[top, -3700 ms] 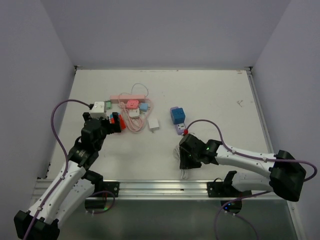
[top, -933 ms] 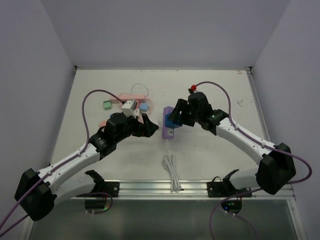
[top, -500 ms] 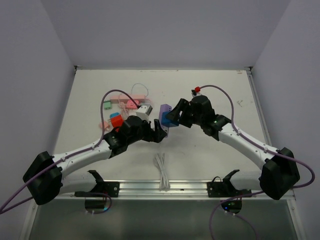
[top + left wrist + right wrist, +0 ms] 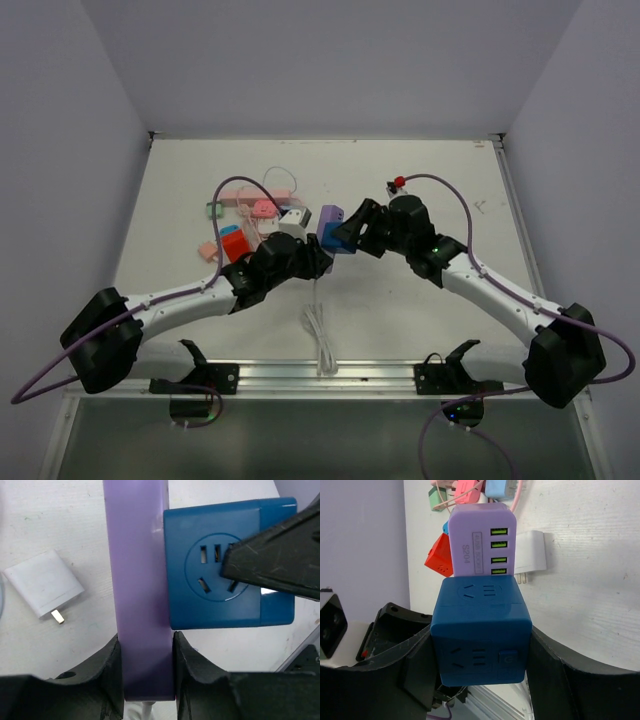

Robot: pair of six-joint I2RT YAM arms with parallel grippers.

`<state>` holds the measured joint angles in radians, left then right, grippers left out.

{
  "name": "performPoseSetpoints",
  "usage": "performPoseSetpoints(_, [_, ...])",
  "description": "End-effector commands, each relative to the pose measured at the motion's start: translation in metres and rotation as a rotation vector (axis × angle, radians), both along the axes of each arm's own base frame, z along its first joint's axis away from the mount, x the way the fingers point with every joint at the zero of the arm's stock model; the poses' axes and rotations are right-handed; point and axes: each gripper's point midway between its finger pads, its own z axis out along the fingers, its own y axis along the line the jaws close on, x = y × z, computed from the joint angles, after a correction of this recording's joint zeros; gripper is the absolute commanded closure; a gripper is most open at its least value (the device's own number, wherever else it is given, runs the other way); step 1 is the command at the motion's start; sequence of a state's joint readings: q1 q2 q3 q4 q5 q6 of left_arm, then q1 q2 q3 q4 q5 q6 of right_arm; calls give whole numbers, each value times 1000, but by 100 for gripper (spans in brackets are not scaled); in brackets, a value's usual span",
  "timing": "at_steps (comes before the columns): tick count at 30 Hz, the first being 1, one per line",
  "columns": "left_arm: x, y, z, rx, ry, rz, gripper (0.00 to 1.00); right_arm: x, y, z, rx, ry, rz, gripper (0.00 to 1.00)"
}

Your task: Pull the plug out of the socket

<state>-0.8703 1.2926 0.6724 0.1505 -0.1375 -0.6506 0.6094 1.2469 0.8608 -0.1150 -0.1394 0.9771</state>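
Note:
A blue cube plug point(image 4: 480, 630) sits seated in the side of a purple socket strip point(image 4: 137, 580) with green USB ports. My right gripper point(image 4: 480, 650) is shut on the cube, one finger on each side. My left gripper point(image 4: 147, 670) is shut on the strip's cable end, pads pressed on both long faces. In the top view the purple strip point(image 4: 330, 217) and blue cube point(image 4: 346, 242) hang between the left gripper point(image 4: 318, 255) and right gripper point(image 4: 352, 232) above mid-table. A right fingertip point(image 4: 280, 555) covers part of the cube's face.
A white charger point(image 4: 45, 582) lies just left of the strip. Coloured plugs, a red cube point(image 4: 440, 557) and a pink cable point(image 4: 255, 205) cluster at the back left. The strip's white cable point(image 4: 320, 335) trails to the near rail point(image 4: 330, 375).
My left arm swung right to the purple strip and its jaws closed on it. The right gripper took hold of the blue cube and moved up. The white cable slid left.

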Motion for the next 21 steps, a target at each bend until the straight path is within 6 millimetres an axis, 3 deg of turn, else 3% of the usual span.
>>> performPoseSetpoints(1, [15,-5,23,-35,-79,40,82,-3,12,53,149,-107,32,100])
performPoseSetpoints(2, [16,-2,21,-27,-75,58,96,-4,11,53,143,-108,33,100])
performPoseSetpoints(3, [16,1,19,-26,-70,71,100,-5,10,55,143,-115,33,100])
performPoseSetpoints(11, [24,36,9,59,-54,249,100,-14,-4,51,96,-121,19,100])
performPoseSetpoints(21, [18,72,-14,199,-23,342,100,-24,-33,57,-15,-155,-20,100])
